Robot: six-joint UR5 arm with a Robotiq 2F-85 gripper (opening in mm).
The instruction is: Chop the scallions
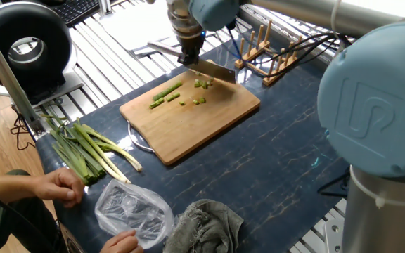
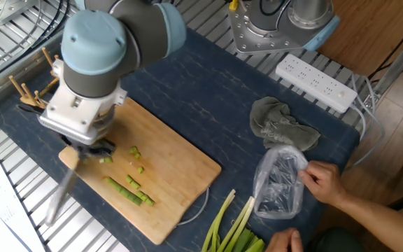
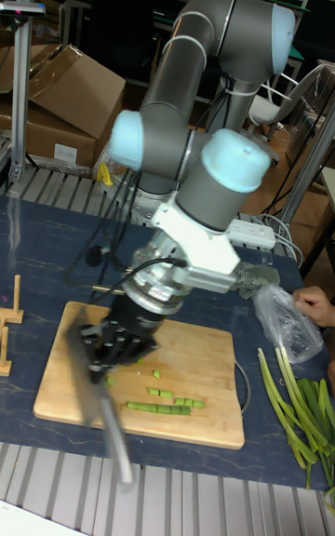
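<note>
Short cut scallions (image 1: pixel 167 95) and small round bits (image 1: pixel 201 83) lie on the wooden cutting board (image 1: pixel 209 119). Whole scallions (image 1: pixel 84 149) lie in a bundle on the dark table, left of the board. My gripper (image 1: pixel 190 55) is over the board's far edge, shut on a knife (image 1: pixel 215 69) whose blade hangs just above the round bits. In the other fixed view the gripper (image 2: pixel 89 145) and knife (image 2: pixel 64 190) are motion-blurred beside the green pieces (image 2: pixel 129 190). The tall fixed view shows the gripper (image 3: pixel 115 347), the blurred knife (image 3: pixel 100 403) and a row of pieces (image 3: pixel 167 407).
A person's hands (image 1: pixel 60 186) hold a clear plastic bag (image 1: pixel 133 213) at the near left. A grey cloth (image 1: pixel 206 223) lies beside it. A wooden rack (image 1: pixel 269 53) stands behind the board, a power strip (image 2: pixel 315 84) at the table's edge, and a black round device (image 1: pixel 23 49) far left.
</note>
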